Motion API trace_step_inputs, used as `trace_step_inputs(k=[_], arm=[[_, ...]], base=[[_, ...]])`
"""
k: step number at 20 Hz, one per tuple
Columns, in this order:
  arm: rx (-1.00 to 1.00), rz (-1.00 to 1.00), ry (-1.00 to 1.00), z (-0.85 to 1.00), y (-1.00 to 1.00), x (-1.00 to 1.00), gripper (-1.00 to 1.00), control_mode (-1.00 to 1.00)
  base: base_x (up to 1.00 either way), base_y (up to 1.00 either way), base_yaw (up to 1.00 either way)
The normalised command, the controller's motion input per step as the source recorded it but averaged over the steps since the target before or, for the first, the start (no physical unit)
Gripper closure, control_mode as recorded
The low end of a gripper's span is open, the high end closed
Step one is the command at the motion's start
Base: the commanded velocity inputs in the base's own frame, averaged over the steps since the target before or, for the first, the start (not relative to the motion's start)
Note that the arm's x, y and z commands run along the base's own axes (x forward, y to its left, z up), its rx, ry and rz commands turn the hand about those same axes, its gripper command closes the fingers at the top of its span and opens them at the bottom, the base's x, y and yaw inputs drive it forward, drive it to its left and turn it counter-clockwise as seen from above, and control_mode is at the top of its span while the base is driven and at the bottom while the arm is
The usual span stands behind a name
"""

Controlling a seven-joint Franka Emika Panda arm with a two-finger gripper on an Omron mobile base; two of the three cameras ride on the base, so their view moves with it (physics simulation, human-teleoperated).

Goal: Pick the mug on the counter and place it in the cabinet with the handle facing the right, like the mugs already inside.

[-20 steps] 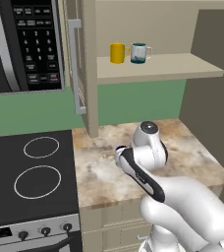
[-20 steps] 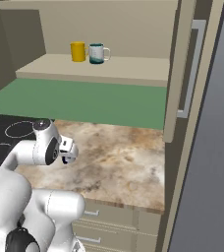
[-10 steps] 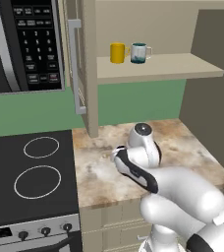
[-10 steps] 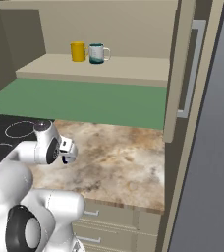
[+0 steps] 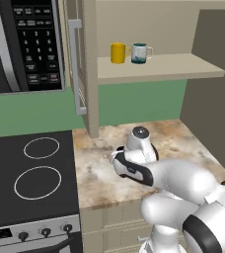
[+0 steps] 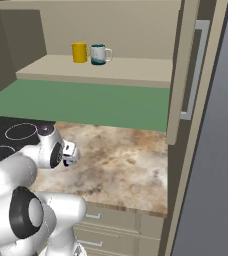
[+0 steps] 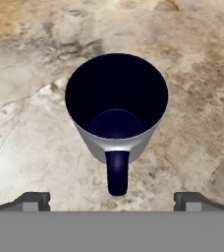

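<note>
1. Two fingers (image 7: 112, 201) spread wide, empty, above the surface (image 7: 30, 128).
2. Just ahead of them stands the mug (image 7: 117, 106), upright, mouth up, apart from both.
3. Its handle (image 7: 117, 172) points back toward the fingers.
4. Farther off, the cabinet (image 5: 159, 69) shelf holds the mugs (image 5: 130, 53) at its left end.

Green backsplash wall (image 5: 134, 101), black stovetop (image 5: 30, 173), black microwave (image 5: 25, 44)

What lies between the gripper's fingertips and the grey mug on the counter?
Nothing but bare counter. In the hand view the mug stands upright just ahead of the open gripper, its navy handle pointing back into the gap between the fingertips.
</note>
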Motion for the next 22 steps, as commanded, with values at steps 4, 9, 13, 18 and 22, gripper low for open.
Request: trace_step_inputs(k=[4, 9, 13, 18, 22], arm=[[0.00, 0.00, 0.02, -0.24, -0.03, 0.07, -1.00, -1.00], [0.00, -0.01, 0.02, -0.24, -0.06, 0.13, -1.00, -1.00], [0.00, 0.00, 0.00, -0.19, -0.02, 0.18, -1.00, -1.00], [0.00, 0.00, -0.01, -0.08, 0.01, 0.21, -1.00, -1.00], [0.00, 0.00, -0.01, -0.09, 0.07, 0.10, 1.00, -1.00]], base=[[0.00, 0.00, 0.00], [0.00, 0.00, 0.00], [0.00, 0.00, 0.00], [0.00, 0.00, 0.00], [0.00, 0.00, 0.00]])
